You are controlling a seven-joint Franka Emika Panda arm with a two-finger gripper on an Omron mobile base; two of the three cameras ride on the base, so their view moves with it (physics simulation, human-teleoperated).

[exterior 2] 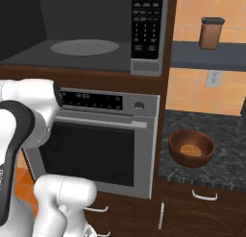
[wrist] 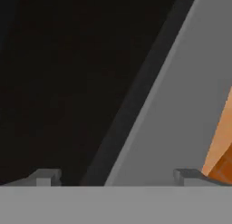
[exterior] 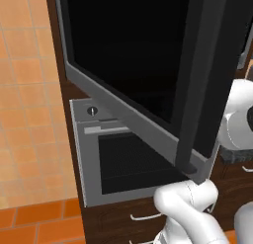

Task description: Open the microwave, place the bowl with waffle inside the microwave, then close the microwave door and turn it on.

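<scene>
The microwave door (exterior: 133, 55), a wide black glass panel in a grey steel rim with a long black bar handle (exterior: 197, 90) down its free edge, stands swung open in the left base view, and its lower edge hangs in front of the steel oven (exterior: 123, 159) below. In the right base view the microwave (exterior 2: 96, 34) shows its grey cavity with a pale round turntable (exterior 2: 84, 47) on the floor and the black keypad (exterior 2: 146, 25) on the right; the dark area at the left of the opening is the cavity's own side wall. The white arm hides much of the oven's left side there. Further right, on the dark speckled counter (exterior 2: 226, 135), sits the bowl with waffle (exterior 2: 191, 148): a small round dark-brown bowl with a golden waffle piece lying inside. Above it, a brown canister (exterior 2: 212, 33) stands on a shelf. In the hand view the gripper (wrist: 118, 175) has its fingertips (wrist: 45, 177) spread wide apart, holding nothing, close against the door's black glass and grey rim.
</scene>
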